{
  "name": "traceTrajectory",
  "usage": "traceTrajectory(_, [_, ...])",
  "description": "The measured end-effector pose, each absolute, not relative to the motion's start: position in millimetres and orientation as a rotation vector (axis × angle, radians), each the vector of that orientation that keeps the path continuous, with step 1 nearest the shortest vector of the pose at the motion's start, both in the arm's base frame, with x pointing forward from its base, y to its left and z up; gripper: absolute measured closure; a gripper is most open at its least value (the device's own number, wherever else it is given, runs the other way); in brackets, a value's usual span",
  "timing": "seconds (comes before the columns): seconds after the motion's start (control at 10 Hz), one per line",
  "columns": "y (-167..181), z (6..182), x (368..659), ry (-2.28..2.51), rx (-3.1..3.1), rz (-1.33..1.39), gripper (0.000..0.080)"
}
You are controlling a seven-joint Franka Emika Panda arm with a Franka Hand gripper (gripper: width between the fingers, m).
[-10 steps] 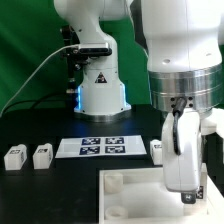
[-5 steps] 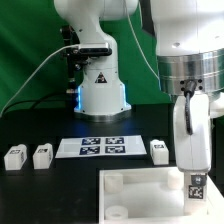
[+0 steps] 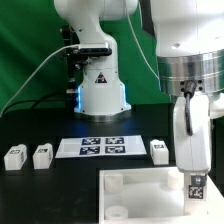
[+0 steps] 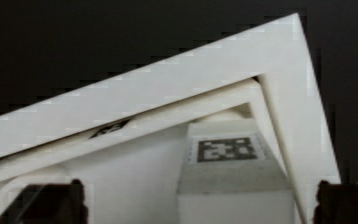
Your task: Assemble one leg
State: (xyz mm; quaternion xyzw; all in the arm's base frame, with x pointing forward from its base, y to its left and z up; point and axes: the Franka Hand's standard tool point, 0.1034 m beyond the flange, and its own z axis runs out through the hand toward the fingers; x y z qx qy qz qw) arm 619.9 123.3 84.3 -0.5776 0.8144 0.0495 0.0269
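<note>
Fingers [image 3: 196, 178] open around leg [image 3: 197, 186] — upright.

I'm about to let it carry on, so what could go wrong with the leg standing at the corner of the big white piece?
1. The gripper seems to hold the leg only by its upper end, so pressing down could tilt it or let it slip.
2. The leg stands at a corner of the white tray-like piece. If it is off the socket, it may jam on the rim.
3. A spare leg stands close by, and a sideways move might knock it.
</note>
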Motion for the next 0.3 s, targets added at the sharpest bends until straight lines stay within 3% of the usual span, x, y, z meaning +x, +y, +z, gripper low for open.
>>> traceTrajectory(0.3, [123.2,83.6,619.6,2.516,-1.785,0.153,0.0151])
